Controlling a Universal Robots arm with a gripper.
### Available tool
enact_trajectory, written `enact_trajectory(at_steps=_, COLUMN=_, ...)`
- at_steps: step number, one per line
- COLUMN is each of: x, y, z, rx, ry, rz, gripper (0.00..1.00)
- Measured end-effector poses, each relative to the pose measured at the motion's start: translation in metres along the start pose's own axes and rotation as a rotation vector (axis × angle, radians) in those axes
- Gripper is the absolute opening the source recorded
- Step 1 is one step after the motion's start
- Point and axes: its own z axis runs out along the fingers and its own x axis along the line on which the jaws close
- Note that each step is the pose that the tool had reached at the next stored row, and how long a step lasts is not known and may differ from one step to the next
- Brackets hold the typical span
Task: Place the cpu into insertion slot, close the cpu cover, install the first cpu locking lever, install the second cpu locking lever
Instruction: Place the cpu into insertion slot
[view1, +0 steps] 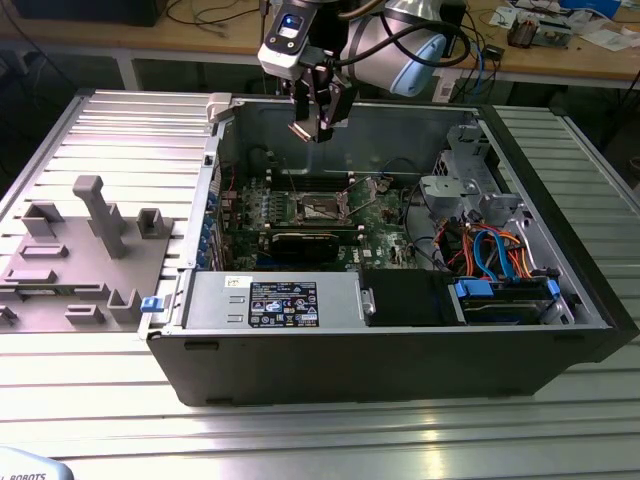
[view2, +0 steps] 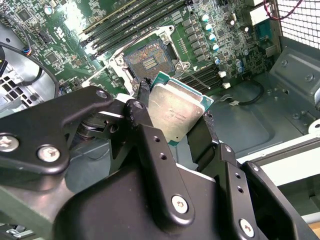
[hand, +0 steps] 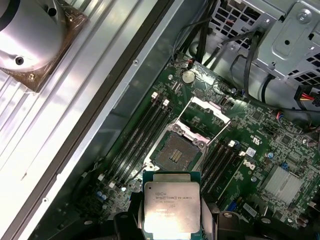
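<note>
"Claw (view1: 313, 125) first — what has it got?"

"Mine is pinching the cpu (hand: 172, 205) by two opposite edges, high above the board. In the exterior view the insertion slot (view1: 322, 208) lies at six o'clock from it, well apart, with the cpu cover (hand: 207, 107) standing raised."

"What could go wrong?"

"If the chip sits tilted between my fingers (view2: 144, 92), or goes down with its corners turned wrong, I judge it could land askew on the slot's contacts and bend them — and a slack grip could drop it onto the board."
</note>
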Motion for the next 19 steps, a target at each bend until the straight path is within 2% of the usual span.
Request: enact_trajectory(at_steps=19, x=0.0006, y=-0.0011, z=0.0016, rx=-0.0002, ry=-0.0003, rz=0.008, gripper=0.55)
